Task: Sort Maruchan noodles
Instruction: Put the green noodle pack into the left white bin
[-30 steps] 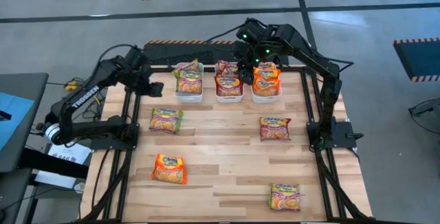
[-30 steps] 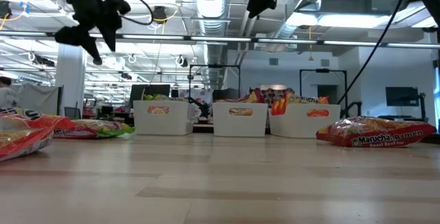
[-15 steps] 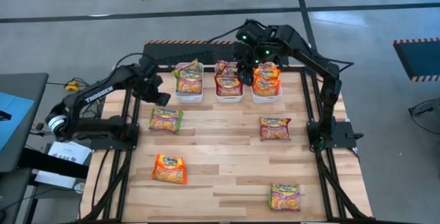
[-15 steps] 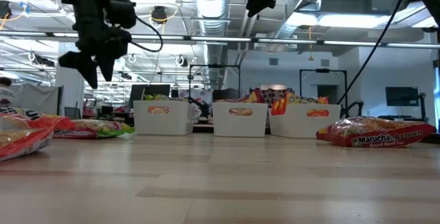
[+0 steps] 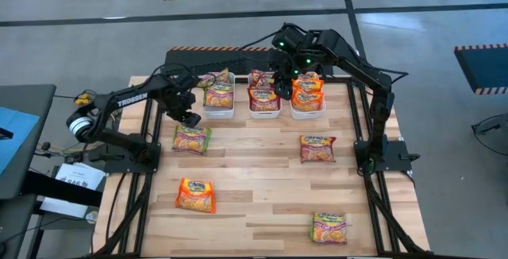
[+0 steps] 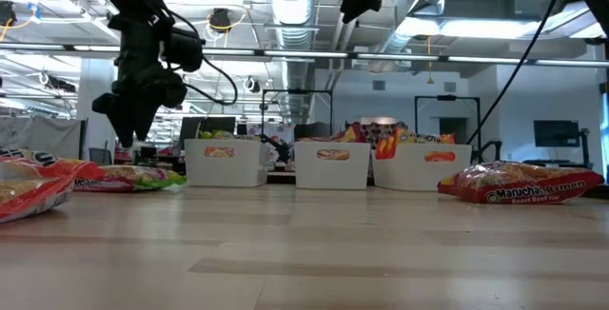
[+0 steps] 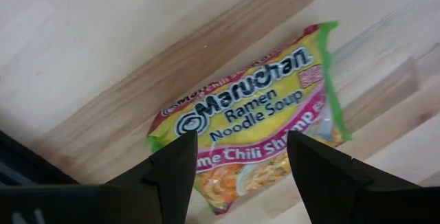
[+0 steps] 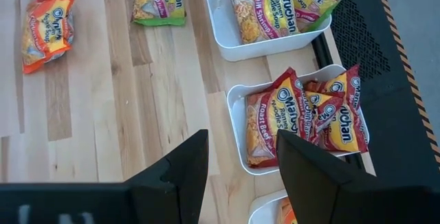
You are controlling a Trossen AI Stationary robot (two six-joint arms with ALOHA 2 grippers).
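Four noodle packets are laid flat and well apart on the wood: a green-trimmed packet (image 5: 191, 139) at the left, an orange packet (image 5: 195, 195) nearer the front, a maroon-trimmed packet (image 5: 317, 148) at the right, and another green-edged packet (image 5: 329, 228) at the front right. The remaining packets (image 5: 263, 92) are heaped in three containers at the back.

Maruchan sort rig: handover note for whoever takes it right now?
Left gripper: open, empty, hovering above the green-trim packet lying on the table's left side.
Right gripper: open, empty, held high over the middle bin.
Done: three white bins at the far edge each hold packets: green-trim in the left bin, maroon Roast Beef in the middle, orange in the right bin.
Left: four packets loose on the table: that green-trim one, an orange one front left, a maroon one right, a green-trim one front right.
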